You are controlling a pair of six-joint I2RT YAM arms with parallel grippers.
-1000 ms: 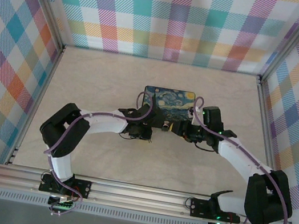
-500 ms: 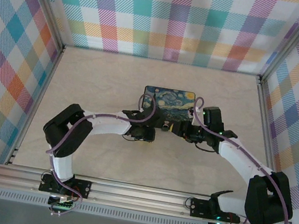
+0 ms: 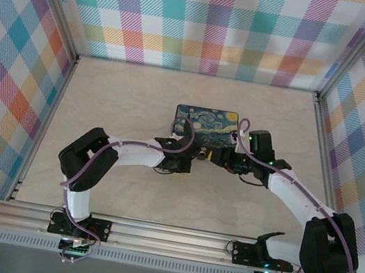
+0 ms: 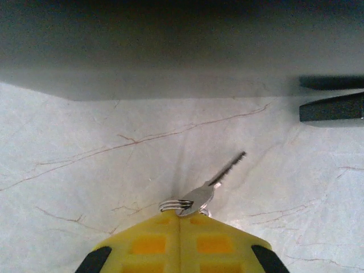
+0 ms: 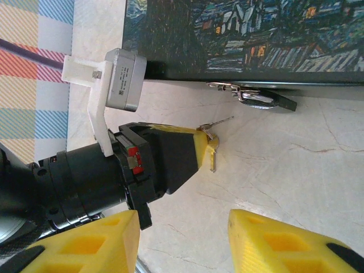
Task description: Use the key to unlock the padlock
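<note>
**Top view:** the table (image 3: 117, 104) has loads of bare room left, right and behind the box (image 3: 206, 121), fenced in by plaid walls (image 3: 210, 21) on three sides. Count is one box, two arms. Both arms bend in from their bases and meet at the box's near edge. The left fingers (image 3: 190, 159) and right fingers (image 3: 218, 159) sit near each other, with the padlock (image 3: 202, 153) just a tiny glint between them.

**Left wrist view:** the left fingers (image 4: 180, 244) are closed tight and pinch the key (image 4: 211, 186) by its head. The blade points up and to the right, toward the box's dark side, with open table all round it. I count one blade and a little ring here.

**Right wrist view:** the right fingers (image 5: 290, 244) are spread apart with nothing between them, hovering over bare table. One padlock (image 5: 264, 101) hangs off a hasp (image 5: 224, 86) on the box's edge, right against the box wall. The key (image 5: 214, 159) sticks out of the left fingers' yellow tips, near the padlock but not touching it, with a strip of table between. Looks like two thin blades from here, but I can't tell for sure.
</note>
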